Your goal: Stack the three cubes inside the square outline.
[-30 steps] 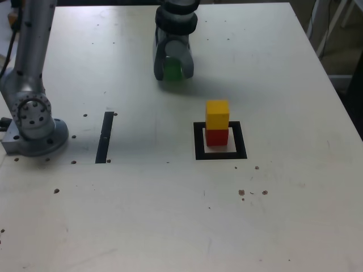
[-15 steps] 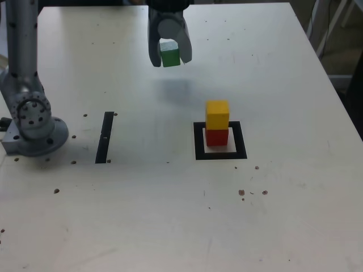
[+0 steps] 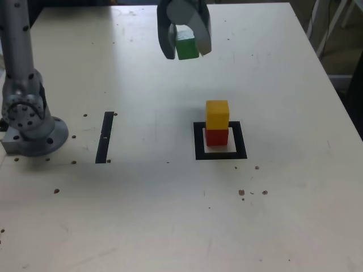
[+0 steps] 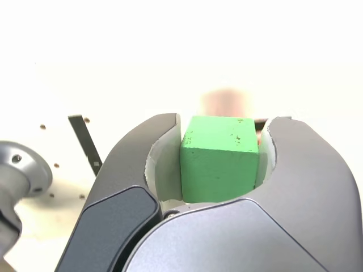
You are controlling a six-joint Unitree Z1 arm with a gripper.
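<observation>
My gripper (image 3: 185, 46) hangs above the table at the back, shut on the green cube (image 3: 187, 46). The wrist view shows the same green cube (image 4: 220, 157) clamped between both grey fingers (image 4: 136, 170). A yellow cube (image 3: 217, 114) sits on top of a red cube (image 3: 216, 136), and this pair stands inside the black square outline (image 3: 198, 143) near the table's middle. The gripper is behind the stack and slightly to the exterior view's left of it, well above the table surface.
The arm's grey base (image 3: 31, 122) stands at the exterior view's left edge. A narrow black tape strip (image 3: 105, 137) lies between the base and the outline. Small dark specks (image 3: 252, 192) dot the table. Chair legs (image 3: 332, 22) show beyond the far right corner.
The gripper lifted the green cube off the table at the back, then carried it up and toward the exterior view's right. The yellow-on-red stack has not moved.
</observation>
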